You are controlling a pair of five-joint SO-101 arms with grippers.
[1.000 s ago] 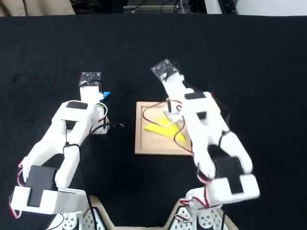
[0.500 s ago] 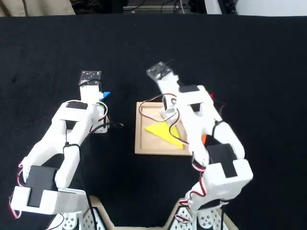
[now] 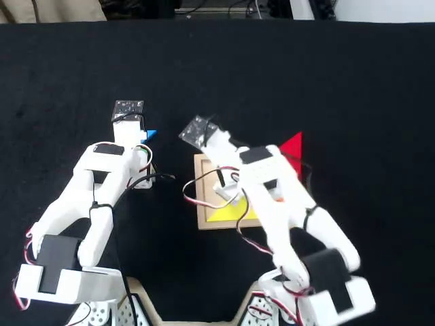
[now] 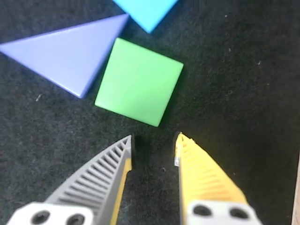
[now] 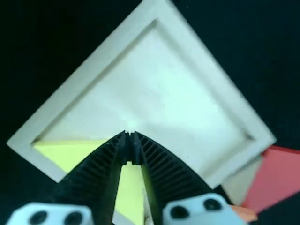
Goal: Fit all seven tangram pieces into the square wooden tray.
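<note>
Left gripper (image 4: 153, 140) is spread and empty, hanging over the loose pieces left of the tray. Green square (image 4: 139, 81) is just ahead of its tips, nearest corner pointing into the gap; purple triangle (image 4: 65, 51) and blue piece (image 4: 146, 9) lie beyond. I'd take the square with this arm, it's nearer. Tray (image 5: 159, 89) is mostly bare, yellow triangle (image 5: 70, 154) along its near side. Right gripper (image 5: 129, 136) is pinched closed on nothing, above that triangle. Red triangle (image 5: 276, 173) sits just right of the tray.
</note>
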